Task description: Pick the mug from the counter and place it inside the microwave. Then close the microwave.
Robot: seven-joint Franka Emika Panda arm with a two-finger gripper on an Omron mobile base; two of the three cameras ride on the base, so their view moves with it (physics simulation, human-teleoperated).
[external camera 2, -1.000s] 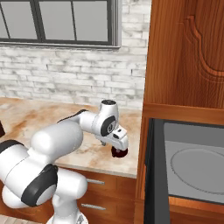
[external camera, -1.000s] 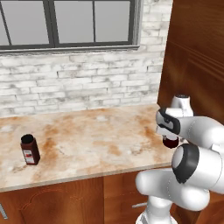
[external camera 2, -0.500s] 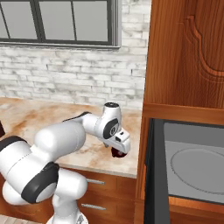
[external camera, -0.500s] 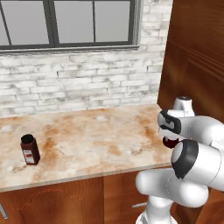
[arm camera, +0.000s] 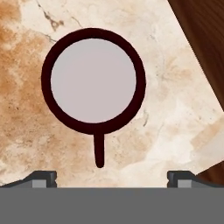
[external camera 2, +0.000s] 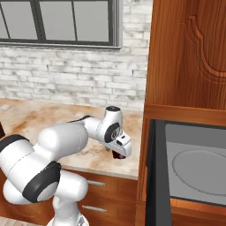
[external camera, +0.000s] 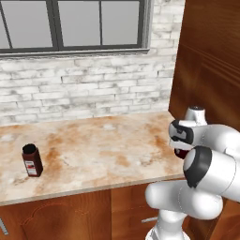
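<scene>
The mug (arm camera: 93, 81) stands upright on the counter (arm camera: 39, 131), seen from straight above: a dark maroon rim, a pale inside, and its handle pointing toward my fingertips (arm camera: 43, 177). My gripper (arm camera: 111, 177) hangs open right over it, fingers apart at either side of the handle end and holding nothing. In the base views the mug (external camera: 181, 153) (external camera 2: 118, 155) peeks out under the hand near the counter's right end, beside the wooden cabinet. The microwave (external camera 2: 194, 167) is open, with its grey inside and round turntable showing.
A dark bottle with a mostly white label (external camera: 32, 160) stands far left on the counter (external camera: 93, 150). The microwave's black door (external camera 2: 152, 176) swings out toward me, close to the arm. A tall wooden cabinet (external camera: 211, 70) walls off the right. A brick wall and a window lie behind.
The hand has come down a little, closer over the mug. Its fingers have stayed wide apart, and the mug and the bottle have not moved.
</scene>
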